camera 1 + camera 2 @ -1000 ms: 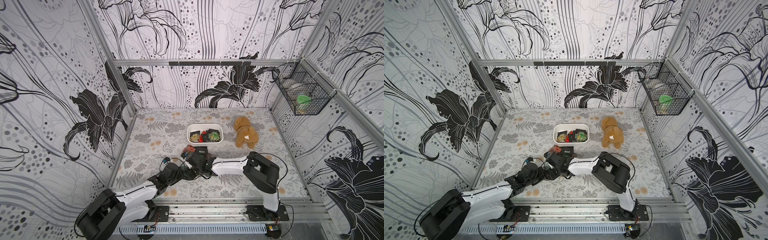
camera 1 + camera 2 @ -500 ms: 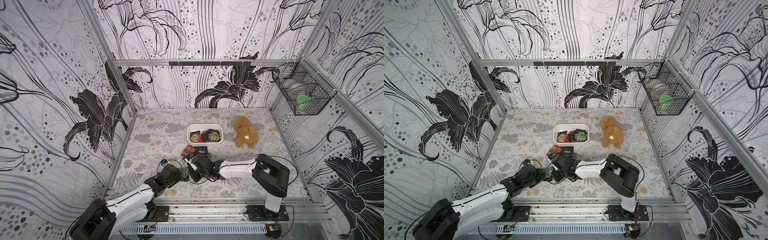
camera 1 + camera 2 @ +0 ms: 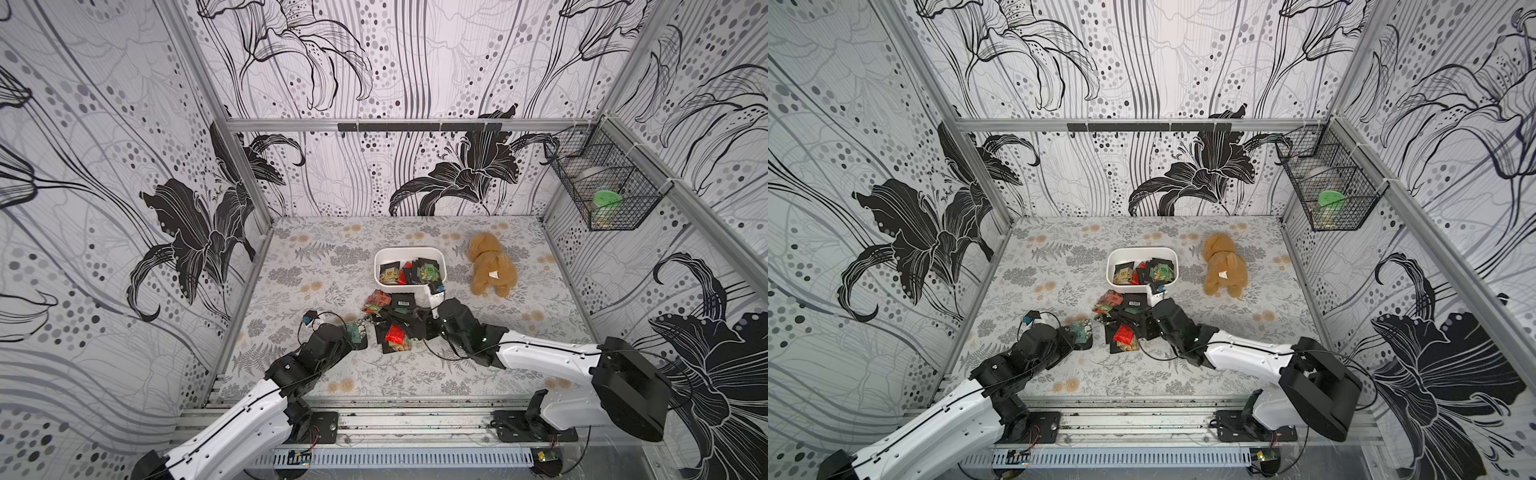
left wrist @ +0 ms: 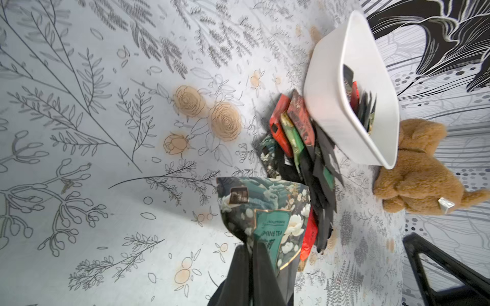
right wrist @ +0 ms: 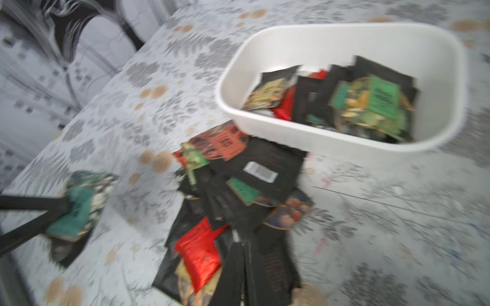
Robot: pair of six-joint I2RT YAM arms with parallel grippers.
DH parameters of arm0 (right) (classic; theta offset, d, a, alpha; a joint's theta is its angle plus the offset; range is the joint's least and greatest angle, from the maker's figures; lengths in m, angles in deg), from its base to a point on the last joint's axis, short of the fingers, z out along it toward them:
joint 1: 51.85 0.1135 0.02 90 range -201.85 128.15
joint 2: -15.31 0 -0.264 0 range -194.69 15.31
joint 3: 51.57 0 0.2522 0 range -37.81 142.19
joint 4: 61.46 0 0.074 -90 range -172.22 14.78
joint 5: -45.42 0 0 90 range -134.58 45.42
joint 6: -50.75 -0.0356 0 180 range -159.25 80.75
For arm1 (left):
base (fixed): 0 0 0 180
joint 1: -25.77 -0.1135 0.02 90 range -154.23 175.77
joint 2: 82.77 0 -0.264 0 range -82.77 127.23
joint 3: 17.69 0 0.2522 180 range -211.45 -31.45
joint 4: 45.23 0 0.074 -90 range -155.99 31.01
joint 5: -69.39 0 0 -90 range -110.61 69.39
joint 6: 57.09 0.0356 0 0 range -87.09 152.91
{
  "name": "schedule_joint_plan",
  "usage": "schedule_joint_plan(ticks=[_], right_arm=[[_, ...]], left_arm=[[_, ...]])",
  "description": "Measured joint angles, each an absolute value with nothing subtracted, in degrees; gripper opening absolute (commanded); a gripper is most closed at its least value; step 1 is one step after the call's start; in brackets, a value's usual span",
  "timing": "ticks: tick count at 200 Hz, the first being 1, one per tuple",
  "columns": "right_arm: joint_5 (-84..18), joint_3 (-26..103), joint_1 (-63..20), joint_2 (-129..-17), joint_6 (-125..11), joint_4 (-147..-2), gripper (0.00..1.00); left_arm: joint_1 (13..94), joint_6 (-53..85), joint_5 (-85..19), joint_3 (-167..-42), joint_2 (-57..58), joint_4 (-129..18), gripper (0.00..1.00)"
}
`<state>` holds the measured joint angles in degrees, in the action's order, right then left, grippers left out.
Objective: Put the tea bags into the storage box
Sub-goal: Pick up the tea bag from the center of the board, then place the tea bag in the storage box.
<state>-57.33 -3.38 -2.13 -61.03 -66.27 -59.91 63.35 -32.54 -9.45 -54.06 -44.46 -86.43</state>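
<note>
Pinches a teal tea bag [image 4: 265, 212] in the left hand [image 4: 253, 246], beside loose tea bags [image 3: 397, 328] before the storage box [image 3: 409, 252]. Unclear whether the right hand [image 5: 242, 243] grips anything: blurred, low over them.

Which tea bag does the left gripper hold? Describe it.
Find the white box mid-table; a pile of tea bags lies in front of it. Beside that pile, on the left arm's side, the left gripper pinches one sachet. It is teal with white flowers and, unlike the rest, is clear of the pile.
</note>
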Motion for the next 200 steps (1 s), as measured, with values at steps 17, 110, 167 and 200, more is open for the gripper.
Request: schedule_joint_plan(ticks=[17,110,167,200], right_arm=[[-59.0,-6.0,-5.7,-58.3,-68.9,-60.4,0.23],[-58.8,-7.8,-9.3,-53.8,-71.1,-60.6,0.50],[-54.5,-8.2,-9.5,-53.1,-67.4,-58.2,0.51],[-52.2,-8.2,-9.5,-53.3,-66.0,-56.7,0.49]], left_arm=[[63.4,-31.5,-8.1,-58.1,-42.8,-88.0,0.00],[63.4,-19.2,-6.1,-92.3,-6.0,-85.2,0.00],[63.2,-12.3,-4.8,-115.4,17.1,-84.7,0.00],[62.7,-9.7,-4.7,-124.6,27.7,-86.0,0.00]])
